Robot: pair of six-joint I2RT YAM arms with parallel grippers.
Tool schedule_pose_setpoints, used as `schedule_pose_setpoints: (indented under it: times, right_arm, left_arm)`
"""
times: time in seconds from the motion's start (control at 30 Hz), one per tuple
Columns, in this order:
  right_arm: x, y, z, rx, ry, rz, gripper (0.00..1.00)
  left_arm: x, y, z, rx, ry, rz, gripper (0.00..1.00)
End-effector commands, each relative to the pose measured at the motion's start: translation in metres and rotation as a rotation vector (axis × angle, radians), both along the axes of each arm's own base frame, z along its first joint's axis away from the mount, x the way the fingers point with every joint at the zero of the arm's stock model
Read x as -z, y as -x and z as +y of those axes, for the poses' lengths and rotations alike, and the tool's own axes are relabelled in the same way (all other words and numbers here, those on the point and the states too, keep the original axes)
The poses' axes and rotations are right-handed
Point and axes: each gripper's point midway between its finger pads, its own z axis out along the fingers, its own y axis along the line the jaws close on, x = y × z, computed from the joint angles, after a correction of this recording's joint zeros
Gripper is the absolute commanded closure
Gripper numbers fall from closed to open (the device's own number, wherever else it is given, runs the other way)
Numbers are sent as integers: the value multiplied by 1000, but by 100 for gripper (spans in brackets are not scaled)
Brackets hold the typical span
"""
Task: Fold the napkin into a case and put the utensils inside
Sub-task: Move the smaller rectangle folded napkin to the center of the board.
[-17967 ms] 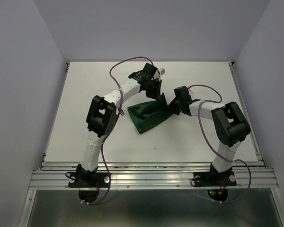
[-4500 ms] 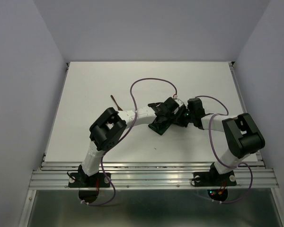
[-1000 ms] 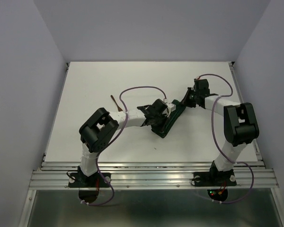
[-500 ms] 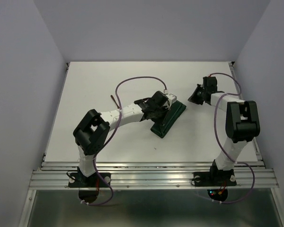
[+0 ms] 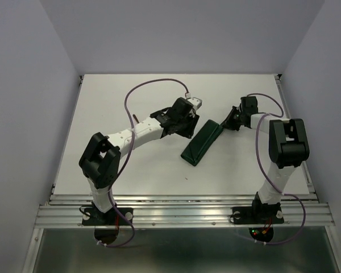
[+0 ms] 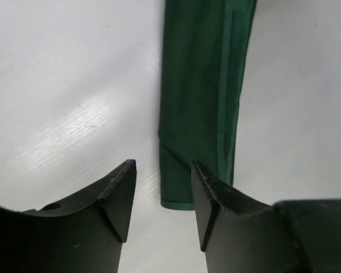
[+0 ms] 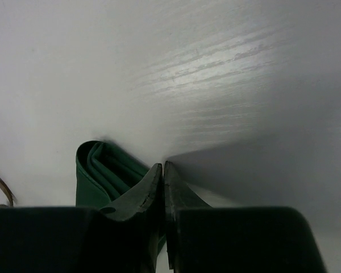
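Having released the folded napkin (image 5: 201, 144), the left claw (image 6: 162, 170) stands apart; the right claw (image 7: 162, 170) stays pressed together.

A white counter (image 5: 102, 114) fills the middle of the overhead view, and a faint streaked grain shows on it close up. Pale lavender walls (image 5: 182, 34) rise on three sides. A ribbed metal rail (image 5: 182, 215) runs along the counter's lower edge.

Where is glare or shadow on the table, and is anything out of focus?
Left wrist: a pale glare streak on the table beside the sharp green napkin. Right wrist: glare across the upper table, a broad dark shadow beside the shut jaws, which look soft. Top external: even light, no strong glare on the table.
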Motion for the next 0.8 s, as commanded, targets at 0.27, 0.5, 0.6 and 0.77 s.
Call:
schedule_pose_setpoints:
  times: [0.27, 0.5, 0.6, 0.77]
  right_arm:
    - [-9, 24, 43, -102, -103, -2, 89]
    - [-19, 33, 54, -146, -74, -16, 86]
    - [-25, 34, 47, -127, -37, -27, 85]
    - [-32, 35, -12, 97, 200, -33, 75]
  left_arm:
    - [-56, -56, 4, -169, -41, -204, 43]
    - [-45, -51, -5, -120, -20, -177, 23]
    - [-45, -52, -11, -112, -29, -189, 23]
    - [-51, -35, -38, -34, -11, -250, 20]
